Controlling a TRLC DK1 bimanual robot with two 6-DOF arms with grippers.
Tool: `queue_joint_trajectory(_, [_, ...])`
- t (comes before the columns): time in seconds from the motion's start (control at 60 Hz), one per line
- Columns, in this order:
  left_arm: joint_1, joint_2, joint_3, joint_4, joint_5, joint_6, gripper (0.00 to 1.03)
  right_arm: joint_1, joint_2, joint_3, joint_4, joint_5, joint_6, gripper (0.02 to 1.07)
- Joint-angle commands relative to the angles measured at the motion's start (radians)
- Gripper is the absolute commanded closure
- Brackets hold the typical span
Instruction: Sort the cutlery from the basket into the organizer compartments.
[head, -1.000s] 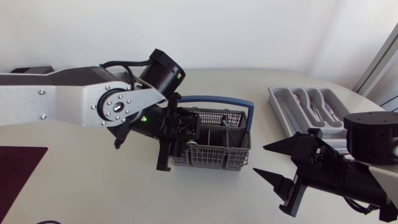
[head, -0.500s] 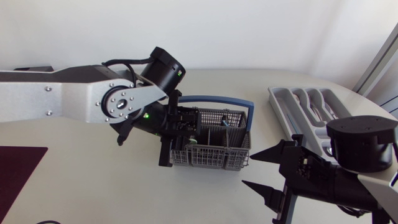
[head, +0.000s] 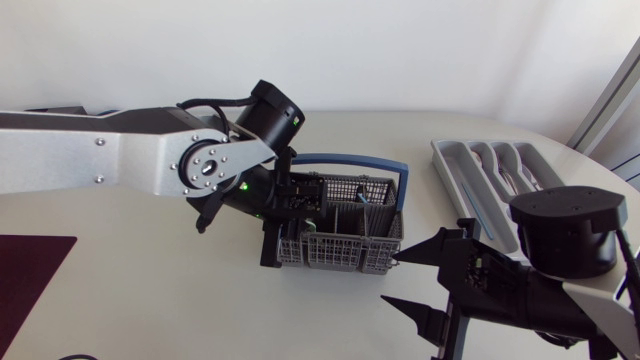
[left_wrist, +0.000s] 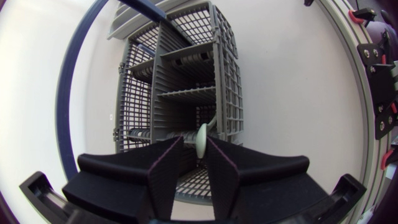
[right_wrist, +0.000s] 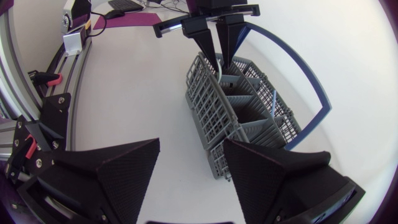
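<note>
The right gripper (head: 390, 281) hangs over the near right part of the table (head: 150, 300), just short of the basket's (head: 340, 256) near right corner. Its jaws are spread wide and hold nothing. It looks to be waiting on standby.

The basket stands at the middle of the table, its blue handle (head: 402, 180) arching over the far side. The left gripper (left_wrist: 194, 142) points down at a slant into the compartment at the basket's left end. Between its fingers stands the pale rounded end of a utensil (left_wrist: 202, 138), which is the piece now being picked. The jaws are drawn narrow around it but not clamped: in the left wrist view the end sits against one finger, while a dark gap shows on the other side. The rest of the piece is hidden down in the grid, so I cannot tell whether it is a spoon, fork or knife.

The step in hand, as I judge it, is the grasp of this piece, with the lift not yet begun. The next move calls for closing the jaws fully on the pale end. The piece must then be drawn straight up so it clears the dividers and the blue handle, and carried across to the right.

The organizer (head: 447, 165) lies at the far right edge of the table, well apart from the basket. Its long compartments run side by side, and what they already hold is too small to tell
</note>
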Motion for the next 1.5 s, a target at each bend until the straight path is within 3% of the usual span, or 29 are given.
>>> queue_joint_trajectory(0.0, [-0.004,0.025,0.023,0.002,0.001,0.026,0.83,0.014,0.025,0.024,0.011,0.006,0.021,0.32])
queue_joint_trajectory(0.067, [-0.004,0.031,0.025,0.001,0.001,0.026,0.84,0.022,0.033,0.029,0.014,0.006,0.023,0.32])
queue_joint_trajectory(0.233, [-0.005,0.034,0.031,0.001,0.003,0.026,0.97,0.033,0.041,0.029,0.021,0.013,0.028,0.32])
queue_joint_trajectory(0.383, [-0.005,0.033,0.043,-0.015,0.001,0.026,1.0,0.041,0.053,0.023,0.023,0.016,0.029,0.32])
queue_joint_trajectory(0.733, [-0.007,-0.01,0.099,-0.094,0.0,0.038,1.0,0.068,0.053,0.026,0.023,0.042,0.032,0.32])
queue_joint_trajectory(1.167, [-0.033,-0.225,0.165,-0.216,-0.043,0.034,1.0,0.103,0.032,0.053,0.018,0.093,0.048,0.32])
queue_joint_trajectory(1.283, [-0.057,-0.28,0.185,-0.26,-0.045,-0.02,1.0,0.108,0.013,0.067,0.017,0.113,0.054,0.32])
queue_joint_trajectory(1.483, [-0.126,-0.295,0.178,-0.274,-0.043,-0.247,1.0,0.11,-0.033,0.078,0.025,0.159,0.057,0.32])
